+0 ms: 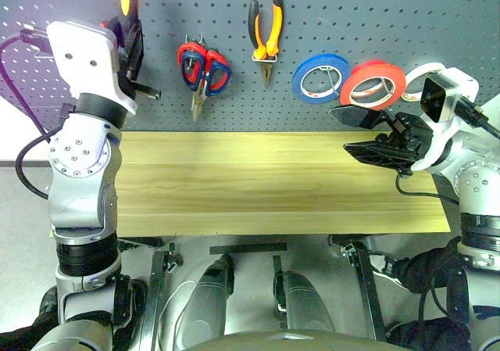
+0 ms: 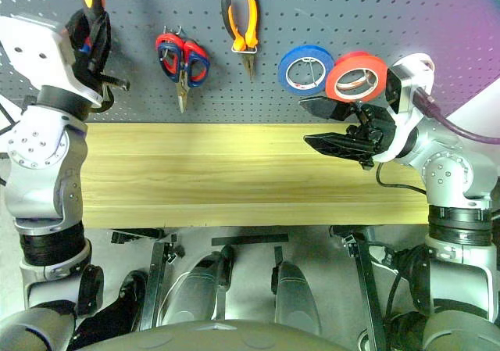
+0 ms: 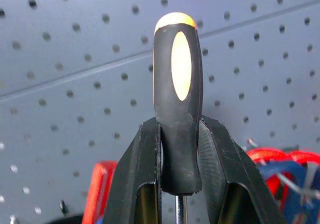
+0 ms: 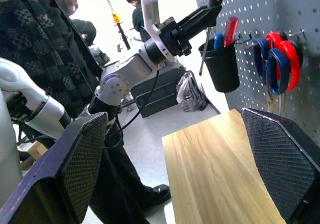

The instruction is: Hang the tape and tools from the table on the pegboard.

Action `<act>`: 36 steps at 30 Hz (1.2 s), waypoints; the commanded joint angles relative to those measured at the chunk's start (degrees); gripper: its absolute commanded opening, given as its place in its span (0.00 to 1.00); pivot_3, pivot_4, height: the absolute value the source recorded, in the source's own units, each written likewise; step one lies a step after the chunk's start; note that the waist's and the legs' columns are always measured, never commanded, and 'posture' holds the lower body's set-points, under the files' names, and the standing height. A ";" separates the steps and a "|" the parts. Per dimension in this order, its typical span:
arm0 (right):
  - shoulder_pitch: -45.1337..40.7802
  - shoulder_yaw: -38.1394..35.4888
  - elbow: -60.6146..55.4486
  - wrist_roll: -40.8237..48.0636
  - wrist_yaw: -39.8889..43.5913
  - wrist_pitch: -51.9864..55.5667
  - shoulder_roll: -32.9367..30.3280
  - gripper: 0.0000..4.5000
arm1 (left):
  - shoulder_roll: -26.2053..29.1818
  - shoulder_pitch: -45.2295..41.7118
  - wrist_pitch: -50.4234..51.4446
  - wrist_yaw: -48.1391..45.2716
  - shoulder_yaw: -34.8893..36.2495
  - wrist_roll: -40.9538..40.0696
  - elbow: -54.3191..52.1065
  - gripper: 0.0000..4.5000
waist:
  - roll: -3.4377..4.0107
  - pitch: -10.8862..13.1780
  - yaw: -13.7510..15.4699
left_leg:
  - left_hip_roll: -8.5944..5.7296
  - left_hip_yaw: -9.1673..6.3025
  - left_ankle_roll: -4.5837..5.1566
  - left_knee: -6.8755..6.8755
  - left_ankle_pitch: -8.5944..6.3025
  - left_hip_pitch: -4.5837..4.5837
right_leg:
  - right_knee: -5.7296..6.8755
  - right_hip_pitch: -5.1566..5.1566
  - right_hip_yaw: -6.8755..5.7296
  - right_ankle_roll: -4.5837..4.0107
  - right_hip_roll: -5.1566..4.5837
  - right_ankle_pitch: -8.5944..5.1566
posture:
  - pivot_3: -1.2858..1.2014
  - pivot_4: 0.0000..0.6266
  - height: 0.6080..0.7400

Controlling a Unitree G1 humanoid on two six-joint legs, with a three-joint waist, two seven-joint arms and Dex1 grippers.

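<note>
We saw tape (image 1: 373,84), pliers (image 1: 266,37) and scissors (image 1: 205,71) hung, our left tool (image 3: 181,184) gripping the screwdriver (image 3: 178,104), right tool (image 1: 367,136) wide.

blue roll (image 1: 321,78) on hook | black cup (image 4: 223,67) | person (image 4: 35,49) standing

Three rolls of tape (image 1: 373,84), two pairs of scissors (image 1: 203,71), one pliers (image 1: 266,38), one held screwdriver (image 3: 178,104), one black cup (image 4: 222,65).

Head stereo pair looks down, sharing pegboard (image 1: 328,23); wrist views close.
</note>
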 commanded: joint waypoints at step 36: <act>-0.04 -1.36 -6.57 2.33 -3.25 -1.01 1.72 1.00 | 10.22 -13.09 -23.65 -5.84 2.53 1.21 32.00 0.15 | -0.04 -1.81 -0.80 | 0.00 0.04 -0.03 0.11 0.03 0.08 | 0.34 -0.08 0.01 0.00 -0.05 0.00 | 0.49 0.32 1.00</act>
